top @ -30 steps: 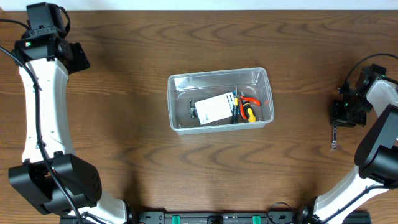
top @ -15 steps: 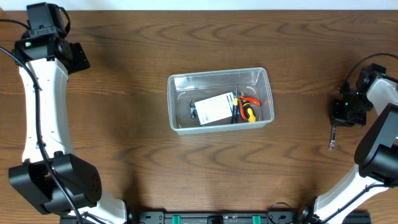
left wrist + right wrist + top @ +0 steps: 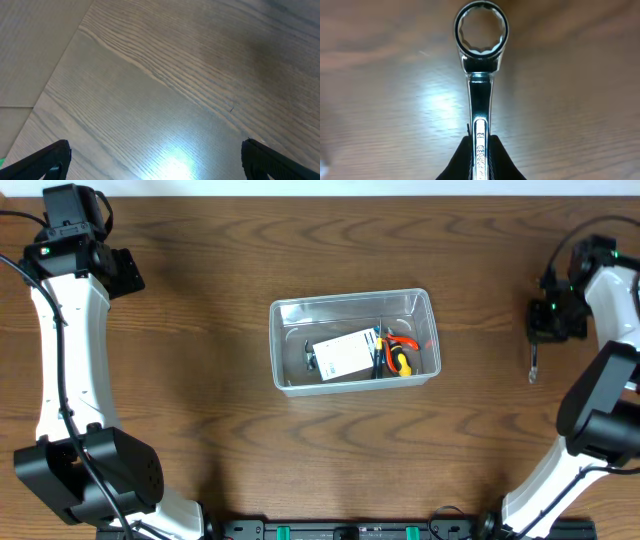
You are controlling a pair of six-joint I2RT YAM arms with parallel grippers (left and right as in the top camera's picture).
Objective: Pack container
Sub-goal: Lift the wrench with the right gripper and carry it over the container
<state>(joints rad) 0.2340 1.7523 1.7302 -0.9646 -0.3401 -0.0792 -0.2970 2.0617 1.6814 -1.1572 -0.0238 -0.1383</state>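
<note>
Gripping a chrome wrench (image 3: 480,85) by its shank, the right tool (image 3: 480,162) has its two dark fingers (image 3: 457,162) pressed tight against either side of the metal. The closed ring end points away from the camera over the wood. In the overhead view this tool sits at the far right of the tabletop (image 3: 200,430), and the wrench hangs out of it towards the near side. Whether the ring end touches the wood cannot be told.

The container (image 3: 290,340) stands on the tabletop near the middle of the scene, long side running left to right. It is well apart from both arms and touched by neither. Inside it a white card (image 3: 342,355) lies flat across the middle. Just to its right are orange-handled pliers (image 3: 403,343) and a yellow-handled item (image 3: 402,363), crowded against the right end. The left part of the floor holds a small dark metal item beside the card.

The left tool (image 3: 155,162) is at the far left corner of the tabletop and has hold of nothing. Its jaws are spread wide, so only the black fingertips (image 3: 47,160) show at the two lower corners of the left wrist view. Between them lies bare wood grain with a bright glare spot. A paler surface lies beyond the tabletop's edge at the left.
</note>
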